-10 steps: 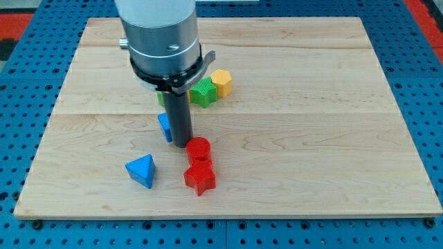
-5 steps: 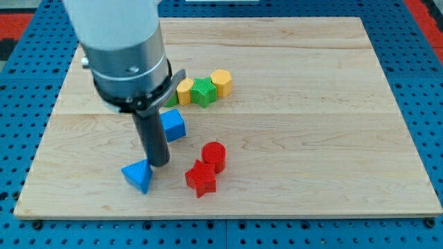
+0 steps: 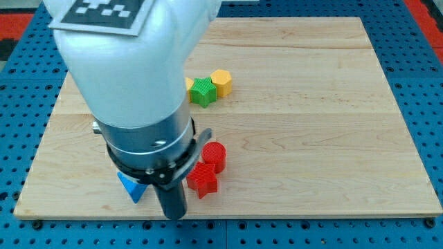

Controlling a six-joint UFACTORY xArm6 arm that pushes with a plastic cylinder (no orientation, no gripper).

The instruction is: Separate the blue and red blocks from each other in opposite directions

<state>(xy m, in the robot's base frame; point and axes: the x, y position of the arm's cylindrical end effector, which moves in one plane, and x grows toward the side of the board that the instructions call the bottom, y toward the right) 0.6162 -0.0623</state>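
My tip (image 3: 174,214) rests at the board's bottom edge, just right of a blue triangular block (image 3: 130,187) and left of a red star block (image 3: 203,179). A red cylinder (image 3: 214,155) touches the star on its upper right. The arm's body covers the middle left of the board, and the blue cube seen earlier is hidden behind it.
A green star block (image 3: 203,91) and a yellow hexagonal block (image 3: 221,81) sit side by side near the board's upper middle, with another yellow block (image 3: 190,85) partly hidden by the arm. The wooden board (image 3: 325,124) lies on a blue pegboard.
My tip moved down and slightly right, from beside the blue triangular block to the board's bottom edge. The arm now hides the blue cube. The red blocks have not moved in the last half second.
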